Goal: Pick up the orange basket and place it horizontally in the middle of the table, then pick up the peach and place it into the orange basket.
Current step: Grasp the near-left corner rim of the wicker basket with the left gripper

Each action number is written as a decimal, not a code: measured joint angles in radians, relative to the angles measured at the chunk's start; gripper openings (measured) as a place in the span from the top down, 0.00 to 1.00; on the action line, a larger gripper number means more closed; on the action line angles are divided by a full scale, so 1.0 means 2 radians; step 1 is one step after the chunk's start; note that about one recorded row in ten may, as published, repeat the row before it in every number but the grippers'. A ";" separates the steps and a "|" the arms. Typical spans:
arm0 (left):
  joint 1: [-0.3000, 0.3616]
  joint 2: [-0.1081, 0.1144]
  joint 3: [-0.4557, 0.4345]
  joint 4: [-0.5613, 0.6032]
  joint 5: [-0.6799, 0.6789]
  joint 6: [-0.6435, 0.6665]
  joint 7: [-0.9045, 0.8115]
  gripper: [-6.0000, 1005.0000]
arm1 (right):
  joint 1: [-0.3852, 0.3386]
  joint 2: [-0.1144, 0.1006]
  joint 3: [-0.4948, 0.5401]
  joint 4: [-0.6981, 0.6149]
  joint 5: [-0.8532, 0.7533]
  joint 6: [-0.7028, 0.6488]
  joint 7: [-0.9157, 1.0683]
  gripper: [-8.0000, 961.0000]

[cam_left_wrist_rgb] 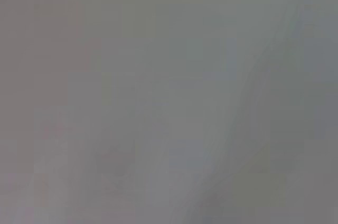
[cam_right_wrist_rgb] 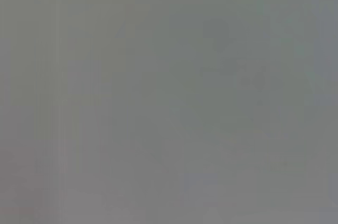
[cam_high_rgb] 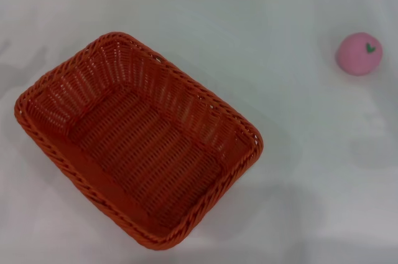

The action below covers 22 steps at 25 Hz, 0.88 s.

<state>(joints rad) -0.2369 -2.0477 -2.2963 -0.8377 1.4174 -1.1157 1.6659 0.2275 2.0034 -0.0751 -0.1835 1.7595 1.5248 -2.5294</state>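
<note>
The orange basket (cam_high_rgb: 138, 141) sits on the table (cam_high_rgb: 292, 170), left of centre, turned at a diagonal w/ one corner toward the near edge; its inside holds nothing; rim and weave carry no readable label. The peach (cam_high_rgb: 359, 53) lies far right, well apart from the basket, green leaf mark up; no writing on it. Neither gripper shows in the head view; both wrist views give only flat grey, so finger state can't be told.
</note>
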 joint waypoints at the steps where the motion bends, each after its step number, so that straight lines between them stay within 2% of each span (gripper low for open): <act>1: -0.002 0.001 0.000 -0.029 0.041 0.000 -0.037 0.15 | 0.000 0.000 0.000 0.000 0.000 0.000 0.000 0.09; 3: -0.010 0.004 0.000 -0.083 0.125 -0.011 -0.119 0.15 | 0.000 0.000 0.000 0.000 0.000 0.000 0.001 0.09; 6: -0.030 0.013 -0.001 -0.133 0.211 -0.053 -0.204 0.15 | -0.001 0.000 0.000 0.003 0.001 0.003 0.002 0.09; 10: -0.076 0.040 -0.002 -0.152 0.301 -0.123 -0.282 0.16 | -0.002 0.001 0.004 0.012 0.003 0.010 0.000 0.09; 13: -0.105 0.051 -0.002 -0.153 0.354 -0.170 -0.305 0.16 | -0.003 0.001 0.005 0.013 0.004 0.014 0.000 0.09; 18: -0.149 0.058 -0.002 -0.155 0.409 -0.258 -0.305 0.16 | -0.003 0.001 0.006 0.021 0.004 0.026 0.002 0.09; 22: -0.168 0.059 0.003 -0.152 0.439 -0.278 -0.305 0.16 | -0.002 0.001 0.006 0.028 0.008 0.031 0.002 0.09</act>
<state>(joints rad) -0.5737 -1.9296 -2.2899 -1.1416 2.2956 -1.6715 1.0568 0.2235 2.0054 -0.0629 -0.1267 1.7745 1.5868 -2.5255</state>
